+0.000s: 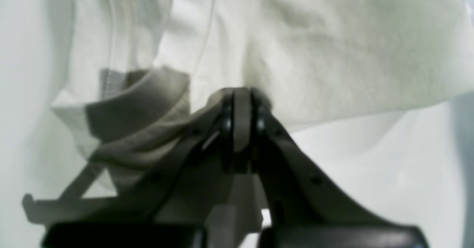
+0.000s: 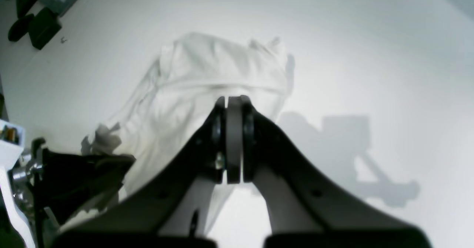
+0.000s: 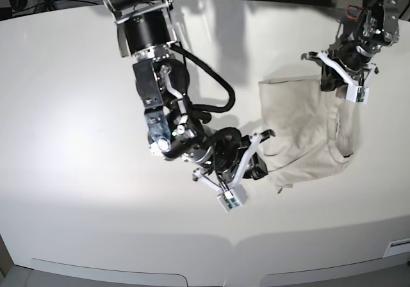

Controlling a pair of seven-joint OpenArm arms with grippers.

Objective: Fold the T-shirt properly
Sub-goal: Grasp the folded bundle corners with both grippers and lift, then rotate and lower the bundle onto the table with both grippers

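Off-white T-shirt [image 3: 301, 130] lies crumpled toward the table's [image 3: 77, 107] right edge, one pincer clamped on it: left gripper [image 3: 334, 75] (far corner); right gripper [image 3: 256, 151] shut and empty above its near-left edge.

Bright, even overhead light washes the white surface [image 3: 77, 172] with mild glare. Both wrist views are soft and blurred, with curved distortion at the edges. A sharp arm shadow [image 2: 355, 155] falls across the right wrist view.

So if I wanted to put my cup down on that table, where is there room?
The white table is bare across its whole left half and along the front edge. It is crowded at right, where the pale beige cotton T-shirt lies between the right gripper and left gripper.
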